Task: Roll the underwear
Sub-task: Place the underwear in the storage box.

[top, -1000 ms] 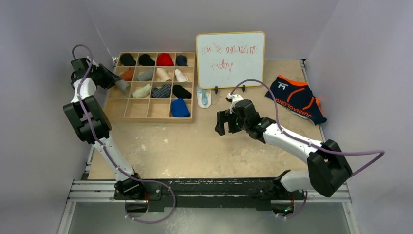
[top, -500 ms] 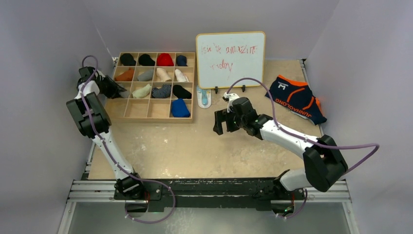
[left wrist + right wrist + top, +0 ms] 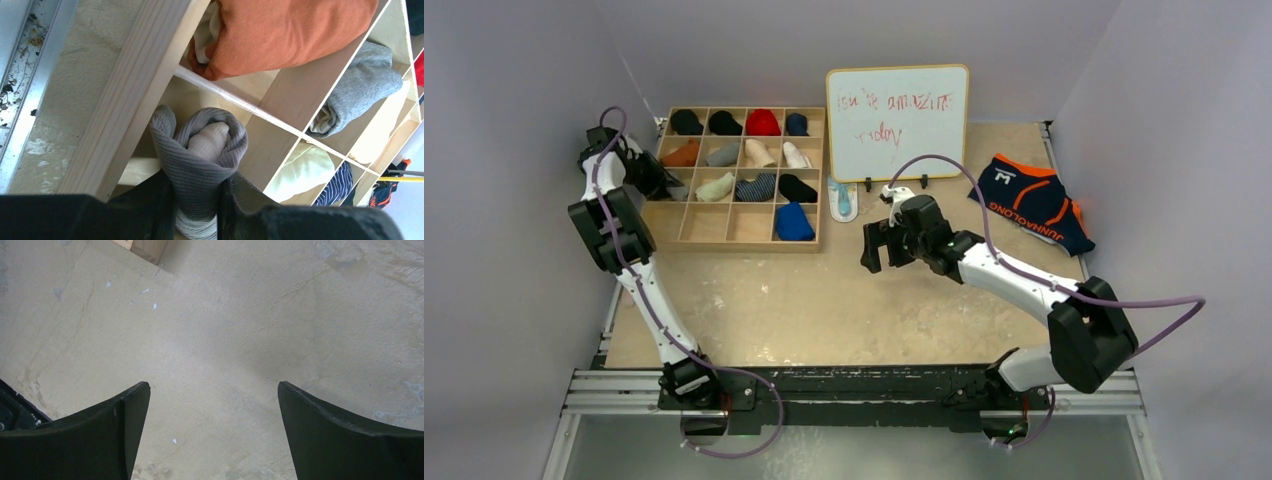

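The grey underwear (image 3: 197,155) is a ribbed knit cloth, matt, with a paler, smoother fabric at the core of its roll. The navy underwear (image 3: 1031,203) looks like a finer, smooth cloth. The organiser tray (image 3: 130,95) is pale bare wood, sanded smooth and unvarnished. The orange garment (image 3: 290,30) in it is a soft, close-knit cloth. The worktop (image 3: 225,330) is beige, matt and rough, scuffed and flaking in spots. The fingers (image 3: 340,440) of the right tool (image 3: 214,390) are matt black plastic. The whiteboard (image 3: 897,120) is glossy white. The rail (image 3: 624,385) is dull silvery metal.
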Robot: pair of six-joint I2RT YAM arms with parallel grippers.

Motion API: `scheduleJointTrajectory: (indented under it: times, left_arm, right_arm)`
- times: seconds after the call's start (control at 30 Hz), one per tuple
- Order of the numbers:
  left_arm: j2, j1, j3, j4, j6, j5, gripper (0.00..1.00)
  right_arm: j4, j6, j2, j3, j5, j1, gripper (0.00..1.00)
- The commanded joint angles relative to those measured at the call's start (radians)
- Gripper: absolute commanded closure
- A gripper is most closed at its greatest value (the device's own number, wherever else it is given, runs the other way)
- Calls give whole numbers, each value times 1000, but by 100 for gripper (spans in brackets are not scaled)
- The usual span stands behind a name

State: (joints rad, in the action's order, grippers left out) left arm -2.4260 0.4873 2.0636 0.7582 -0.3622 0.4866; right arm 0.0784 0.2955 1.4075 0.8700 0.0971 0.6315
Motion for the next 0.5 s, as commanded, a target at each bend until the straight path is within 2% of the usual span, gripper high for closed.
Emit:
scheduleJointTrajectory:
  times: [0.0, 0.07, 0.2, 0.23, 0.4, 0.47]
  left_arm:
    - [-104, -16, 65, 136, 73, -141, 88]
    - [-88, -18, 49, 126, 69, -155, 76]
    - [-32, -20, 22, 97, 56, -136, 60]
    - [-12, -21, 17, 87, 54, -136, 52]
    - [51, -24, 39, 92, 43, -147, 27]
    - [65, -22, 55, 104, 43, -146, 24]
  right_arm:
    - [17, -16, 8, 53, 12, -7, 1]
    - [22, -16, 10, 57, 13, -7, 1]
    - [28, -20, 7, 63, 12, -7, 1]
    - [29, -20, 6, 63, 11, -7, 1]
    - [31, -20, -5, 63, 10, -7, 1]
    - [31, -19, -8, 63, 10, -7, 1]
